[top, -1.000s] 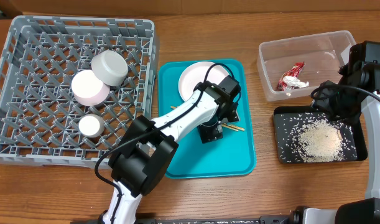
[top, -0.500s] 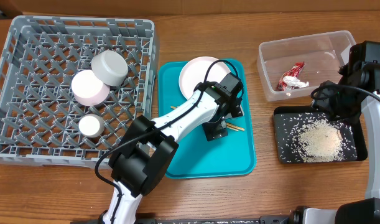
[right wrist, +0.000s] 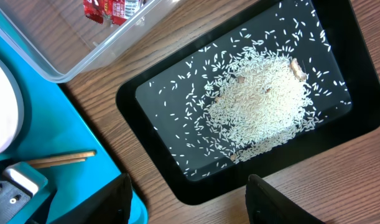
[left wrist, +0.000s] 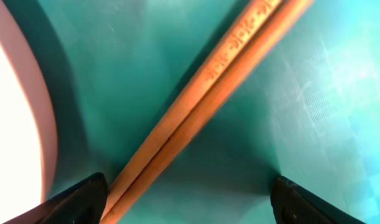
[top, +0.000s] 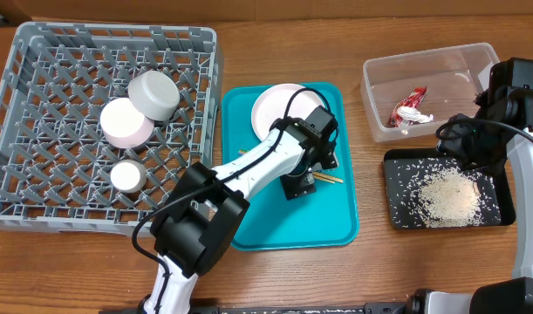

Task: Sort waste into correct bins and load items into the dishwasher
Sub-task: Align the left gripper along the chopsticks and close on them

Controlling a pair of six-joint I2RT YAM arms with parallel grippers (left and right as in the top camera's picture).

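Chopsticks (left wrist: pixel 208 106) (the pair lying side by side, touching) are on the teal tray (top: pixel 336 218), just to the near side of the white plate (top: pixel 279 105). Seen from above, their long axis runs across the tray from left to right, with the right end a shade nearer. The left gripper (top: pixel 297 185) hangs right over their middle, so only the ends poke out on either side of it.

In that arm's wrist view the two dark fingertips (left wrist: pixel 78 199) sit wide apart in the bottom corners, with nothing between them but sticks and tray. The claw is spread and grips nothing. The sticks cross the gap on a diagonal, not square to the closing line, and they pass close by one fingertip and well off the other. I'd judge the claw wants a twist of the wrist and a small sideways shift before it closes, or the pair may roll or splay.

The right gripper (right wrist: pixel 193 208) is well apart from all this, above the black tray (right wrist: pixel 122 102) of rice (right wrist: pixel 258 106), jaws spread and empty — so the left arm is plainly the nearer one.
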